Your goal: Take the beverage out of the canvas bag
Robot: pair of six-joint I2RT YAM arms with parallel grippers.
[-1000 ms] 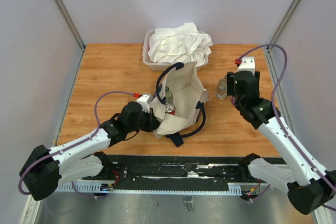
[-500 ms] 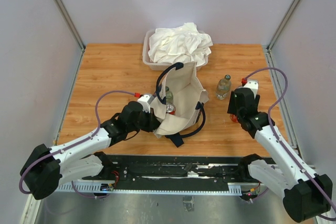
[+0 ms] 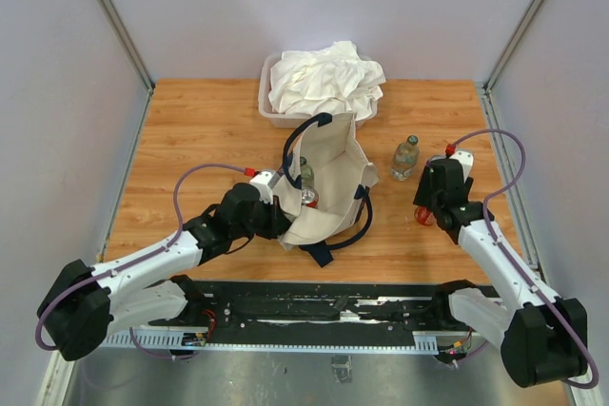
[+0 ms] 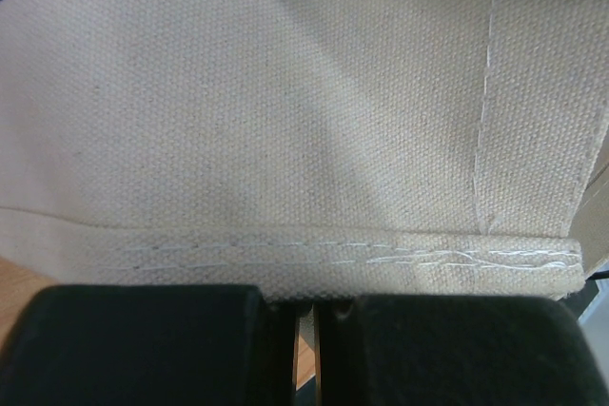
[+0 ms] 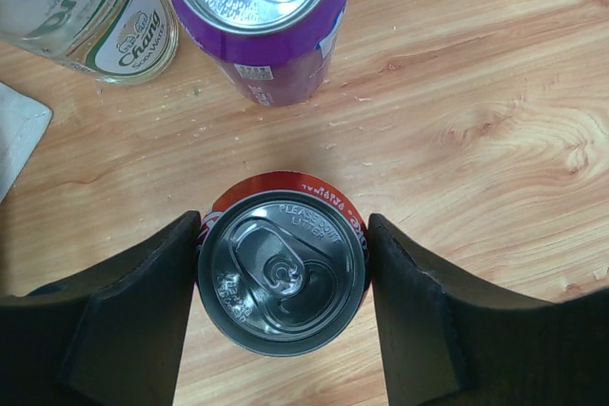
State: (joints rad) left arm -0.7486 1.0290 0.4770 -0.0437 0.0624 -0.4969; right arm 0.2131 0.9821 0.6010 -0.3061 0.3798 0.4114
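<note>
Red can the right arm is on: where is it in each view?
Top external: the red can is a red sliver right of centre, nearer than the glass bottle.
Left wrist: not in it; the canvas bag fills it.
Right wrist: the red can sits bottom centre, between the fingers.
Shared landmark: the glass bottle, top left in right wrist.

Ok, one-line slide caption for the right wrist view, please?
Right gripper closed around an upright red can on the wooden table, with a purple can and glass bottle standing just beyond.
</note>
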